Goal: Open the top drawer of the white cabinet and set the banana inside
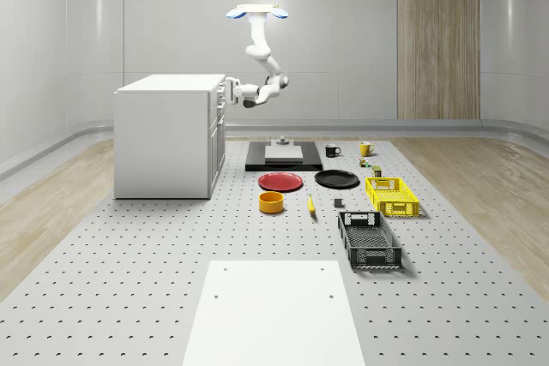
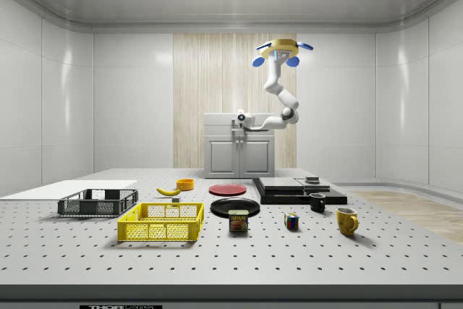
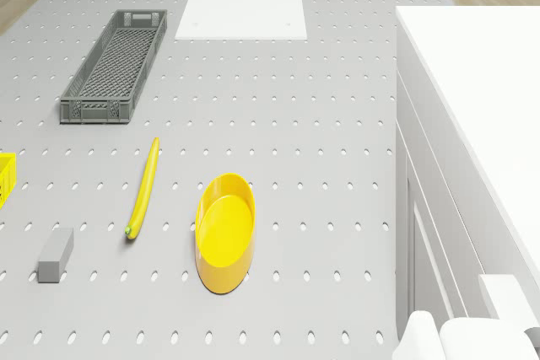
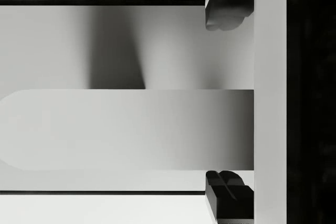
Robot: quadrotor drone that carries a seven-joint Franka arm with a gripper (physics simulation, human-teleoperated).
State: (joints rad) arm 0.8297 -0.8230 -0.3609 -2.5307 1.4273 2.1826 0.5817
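Note:
The white cabinet (image 1: 163, 139) (image 2: 239, 153) (image 3: 472, 124) stands on the pegboard table at the whole-scene view's left, its top drawer (image 1: 220, 96) shut. The robot hangs above and beside the cabinet's front, arm bent down toward it. My gripper (image 1: 230, 90) (image 2: 241, 117) (image 4: 228, 99) is at the top drawer front, open, with one finger on each side of the pale handle bar (image 4: 126, 129). The banana (image 1: 310, 205) (image 2: 168, 191) (image 3: 143, 187) lies flat on the table, apart from the gripper, beside an orange-yellow bowl (image 1: 271, 201) (image 3: 225, 229).
A red plate (image 1: 280, 181) and a black plate (image 1: 336, 178) lie in front of the cabinet. A yellow basket (image 1: 391, 195), a grey crate (image 1: 369, 239) (image 3: 114, 65) and a small grey block (image 3: 56, 254) sit beyond the banana. A black platform (image 1: 283, 156) and two mugs stand farther back.

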